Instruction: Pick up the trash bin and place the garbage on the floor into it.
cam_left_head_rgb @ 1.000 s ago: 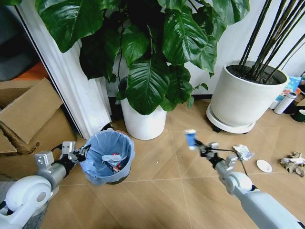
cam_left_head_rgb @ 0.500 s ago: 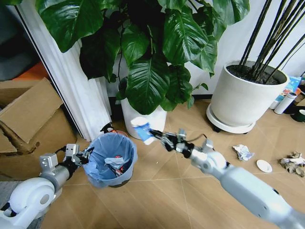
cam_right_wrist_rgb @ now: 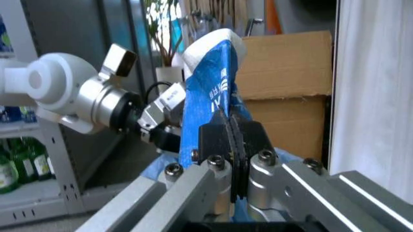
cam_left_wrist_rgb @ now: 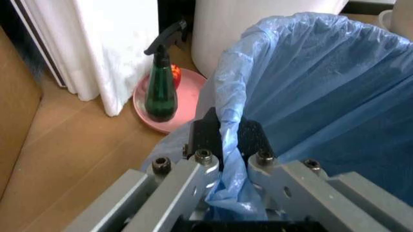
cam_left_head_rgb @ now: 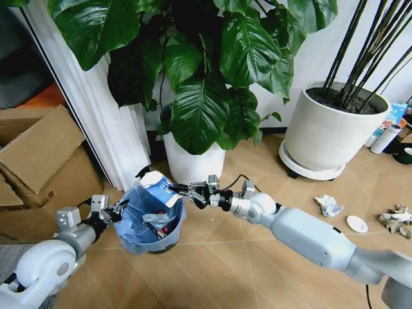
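Over the bin (cam_left_head_rgb: pixel 149 215), the right arm reaches across, its gripper (cam_left_head_rgb: pixel 182 190) clamped on a blue-white packet (cam_left_head_rgb: pixel 158 185). Low at the bin's rim, the left gripper (cam_left_wrist_rgb: pixel 223 145) pinches the blue liner (cam_left_wrist_rgb: pixel 322 96); its wrist camera catches a green spray bottle (cam_left_wrist_rgb: pixel 159 89) behind.

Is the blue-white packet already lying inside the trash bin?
No, the right gripper holds the blue-white packet above the trash bin.

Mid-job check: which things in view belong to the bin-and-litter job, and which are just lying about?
Job:
trash bin, rim held by left gripper
blue-white packet in right gripper, over the bin
paper ball, white disc, grey-brown wad on the floor

Lying about:
white plant pots
cardboard boxes
green spray bottle on pink saucer
white bottle
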Tool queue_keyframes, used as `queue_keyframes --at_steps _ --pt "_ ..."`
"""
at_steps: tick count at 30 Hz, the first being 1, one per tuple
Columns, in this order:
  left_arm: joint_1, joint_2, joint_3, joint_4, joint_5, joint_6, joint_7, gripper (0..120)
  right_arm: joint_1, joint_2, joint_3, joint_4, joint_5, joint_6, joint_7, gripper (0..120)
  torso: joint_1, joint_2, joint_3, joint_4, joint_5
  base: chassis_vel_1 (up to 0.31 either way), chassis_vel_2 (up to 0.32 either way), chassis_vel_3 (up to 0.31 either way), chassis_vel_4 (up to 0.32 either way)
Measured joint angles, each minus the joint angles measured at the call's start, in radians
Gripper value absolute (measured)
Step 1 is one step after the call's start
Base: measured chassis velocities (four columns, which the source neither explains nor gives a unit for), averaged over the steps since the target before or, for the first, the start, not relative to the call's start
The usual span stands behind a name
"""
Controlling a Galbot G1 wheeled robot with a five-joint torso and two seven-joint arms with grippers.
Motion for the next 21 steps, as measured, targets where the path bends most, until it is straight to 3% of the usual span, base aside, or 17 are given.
queue_keyframes --at_steps 5,8,21 --pt "-0.002 -0.005 0.006 -0.008 0.0 0.0 0.0 0 0.089 -0.002 -0.07 -0.017 0.001 -0.026 0.023 0 0.0 0.0 0.0 0.0002 0.0 0.0 0.0 0.0 0.0" --pt "-0.003 -0.004 0.006 -0.012 -0.002 0.0 0.0 0 0.111 -0.004 -0.092 -0.024 0.001 -0.034 0.024 7 0.0 0.0 0.0 0.0 -0.0001 0.0 0.0 0.0 0.0" --pt "-0.016 0.003 0.005 -0.014 -0.019 -0.001 0.001 0 0.137 0.007 -0.122 -0.05 0.007 -0.042 0.045 54 0.0 0.0 0.0 0.0001 0.0 0.0 0.0 0.0 0.0"
